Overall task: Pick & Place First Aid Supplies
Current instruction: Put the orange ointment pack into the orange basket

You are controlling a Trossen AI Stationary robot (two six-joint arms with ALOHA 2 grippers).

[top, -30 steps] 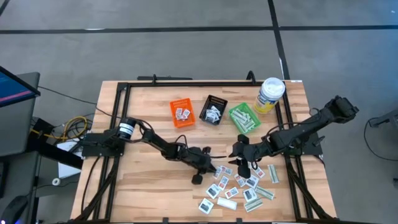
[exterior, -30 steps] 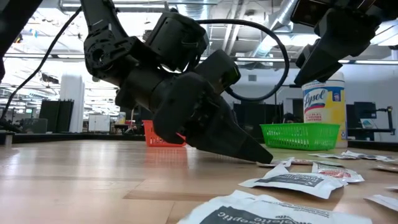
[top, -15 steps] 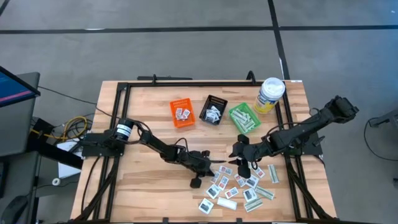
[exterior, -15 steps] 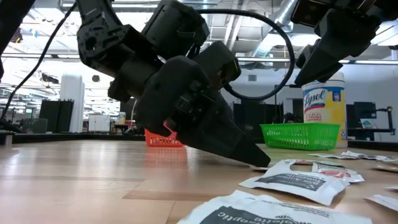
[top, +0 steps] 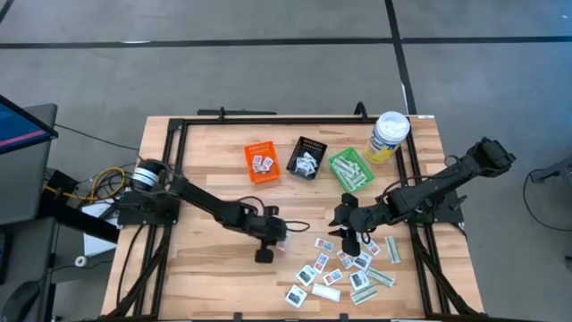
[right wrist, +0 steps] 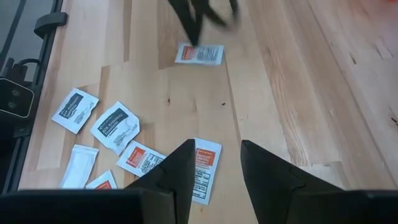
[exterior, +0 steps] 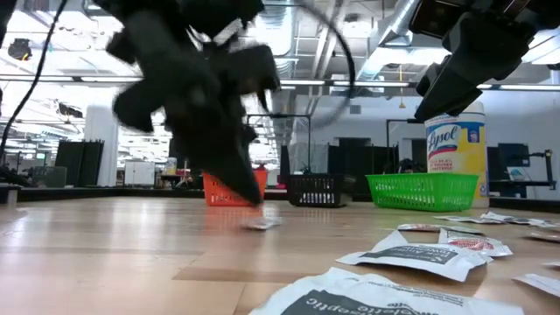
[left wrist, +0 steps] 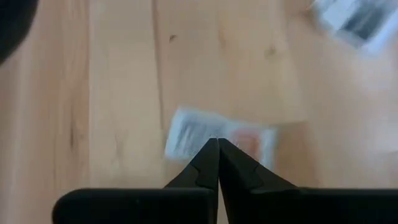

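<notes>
The first aid supplies [top: 344, 268], small flat paper packets, lie scattered on the near right of the table. One white packet with red print [right wrist: 202, 55] lies apart, left of the pile, also seen under my left fingers [left wrist: 186, 134] and low over the wood [exterior: 260, 224]. My left gripper [left wrist: 217, 142] is shut and slants down right over this packet [top: 281, 231]. My right gripper [right wrist: 214, 143] hovers open above the pile's far edge, over a red-printed packet [right wrist: 204, 163] that it does not touch. My left gripper's shut fingertips [right wrist: 194, 38] stand at the single packet's near edge [left wrist: 214, 134], slanting down from the table's left. Blur hides the spot, so I cannot tell whether they touch it. The packet looks flat and level, close to the table.
An orange bin [top: 262, 163], a black bin [top: 307, 158] and a green bin [top: 350, 170] stand in a row at the table's far middle. A yellow canister with a white lid [top: 389, 136] stands right of them. Bare wood lies to the left.
My left gripper has drawn back from the pile toward the table's left, risen, and tipped to a steeper slant. One packet that was under its tips at the pile's edge now lies apart, farther left. My right gripper has kept still.
</notes>
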